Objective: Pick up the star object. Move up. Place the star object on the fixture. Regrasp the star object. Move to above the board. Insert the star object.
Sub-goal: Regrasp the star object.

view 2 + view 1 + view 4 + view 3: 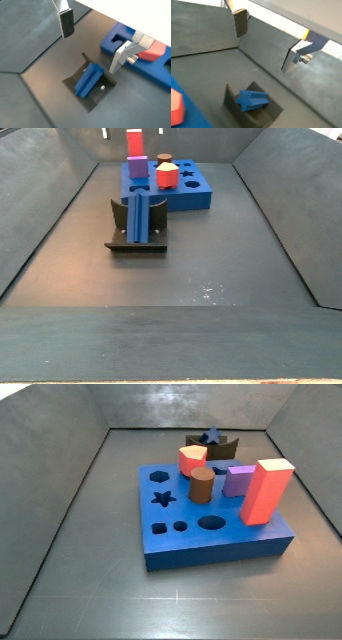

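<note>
The star object (pixel 89 80), a long dark-blue bar, lies on the fixture (pixel 100 92); in a wrist view its star-shaped end (pixel 251 99) faces the camera. In the side views it rests on the dark fixture (pixel 134 246) beside the board (pixel 214 544). My gripper (pixel 264 51) hangs open above the bar without touching it, and nothing is between its fingers (pixel 65 25). The board's blue edge (pixel 143 67) lies just beyond the fixture.
Pegs stand on the board: a tall red block (pixel 267 489), a purple block (pixel 238 481), a brown cylinder (pixel 201 484) and an orange-topped peg (pixel 193 457). A star-shaped hole (pixel 163 498) is near one edge. Grey walls enclose the floor.
</note>
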### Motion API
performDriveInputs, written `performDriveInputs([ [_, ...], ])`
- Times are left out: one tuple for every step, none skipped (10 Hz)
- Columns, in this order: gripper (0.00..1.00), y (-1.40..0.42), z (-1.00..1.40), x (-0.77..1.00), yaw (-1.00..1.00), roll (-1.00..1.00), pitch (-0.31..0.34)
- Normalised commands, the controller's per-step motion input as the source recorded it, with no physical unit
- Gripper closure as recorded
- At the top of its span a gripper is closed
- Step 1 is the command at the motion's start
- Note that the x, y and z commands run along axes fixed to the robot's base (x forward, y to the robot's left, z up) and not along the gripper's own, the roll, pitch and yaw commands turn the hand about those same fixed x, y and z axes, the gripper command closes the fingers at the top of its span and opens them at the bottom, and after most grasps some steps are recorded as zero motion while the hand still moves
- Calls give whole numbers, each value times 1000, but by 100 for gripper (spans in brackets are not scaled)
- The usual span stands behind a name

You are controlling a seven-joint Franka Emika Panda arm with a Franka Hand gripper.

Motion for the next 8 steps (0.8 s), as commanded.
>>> performDriveInputs([
  [0, -25, -6, 34, 41, 1000, 25],
  [0, -27, -9, 48, 46, 1000, 39],
  [0, -30, -9, 59, 51, 1000, 49],
  [0, -33, -13, 78, 70, 1000, 87],
  [0, -37, -12, 82, 83, 1000, 104],
  [0, -38, -15, 87, 110, 892, 127],
  [0, -38, -20, 89, 125, 705, 122],
  [0, -42, -17, 89, 143, 453, 107],
])
